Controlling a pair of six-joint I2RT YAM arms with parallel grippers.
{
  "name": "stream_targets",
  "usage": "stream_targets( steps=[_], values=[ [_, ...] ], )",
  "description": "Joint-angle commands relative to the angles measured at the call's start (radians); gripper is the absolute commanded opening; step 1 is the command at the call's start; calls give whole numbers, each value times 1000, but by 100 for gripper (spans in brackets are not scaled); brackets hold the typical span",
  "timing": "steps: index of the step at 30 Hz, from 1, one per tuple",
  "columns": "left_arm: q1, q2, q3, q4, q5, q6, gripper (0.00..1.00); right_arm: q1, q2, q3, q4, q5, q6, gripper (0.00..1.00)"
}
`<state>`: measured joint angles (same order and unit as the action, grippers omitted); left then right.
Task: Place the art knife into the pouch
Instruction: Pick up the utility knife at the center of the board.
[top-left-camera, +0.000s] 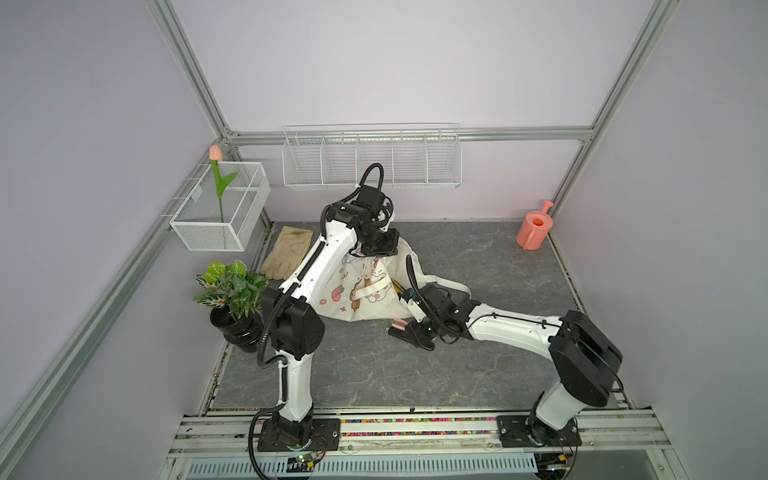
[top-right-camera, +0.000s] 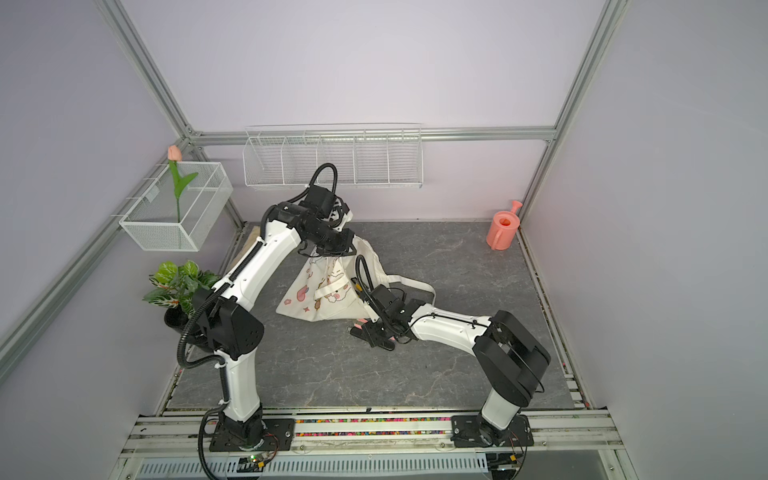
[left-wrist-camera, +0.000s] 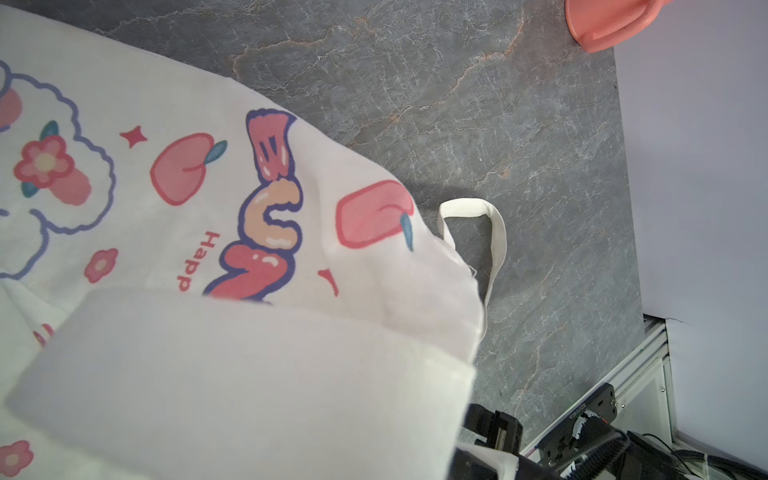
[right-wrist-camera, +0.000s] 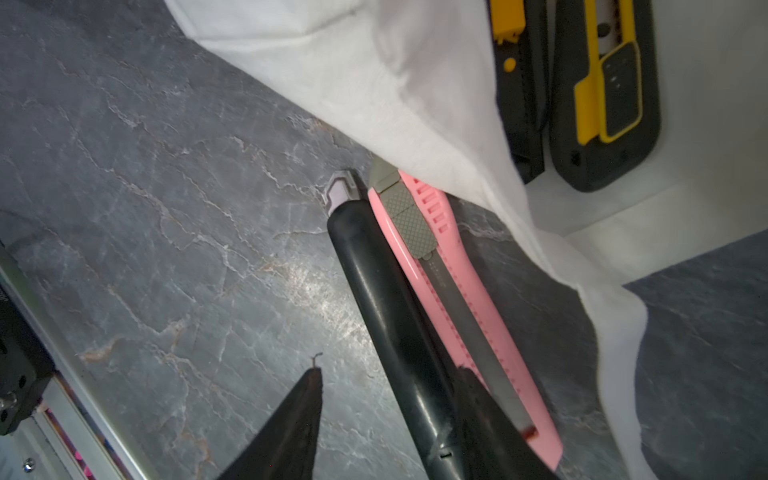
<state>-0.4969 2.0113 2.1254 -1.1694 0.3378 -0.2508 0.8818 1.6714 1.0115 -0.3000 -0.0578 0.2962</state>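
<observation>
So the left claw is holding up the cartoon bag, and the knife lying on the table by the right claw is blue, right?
Not quite: the knife is pink, not blue. The right wrist view shows the pink knife lying on the table by the right claw. The rest holds: in a top view, the left claw holds up the cartoon bag.
</observation>
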Motion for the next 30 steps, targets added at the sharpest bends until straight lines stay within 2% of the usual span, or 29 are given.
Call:
stream_targets(
  steps=[1, 21, 30],
  values=[
    [-7, -27, -16, 10, 17, -1, 0, 8, 18, -20, 39, -15, 22, 52],
    [-7, -38, -32, 15, 17, 1, 0, 47, 127, -8, 14, 23, 34, 46],
    [-7, -36, -32, 17, 19, 0, 0, 134, 183, 82, -186, 143, 15, 44]
  ],
)
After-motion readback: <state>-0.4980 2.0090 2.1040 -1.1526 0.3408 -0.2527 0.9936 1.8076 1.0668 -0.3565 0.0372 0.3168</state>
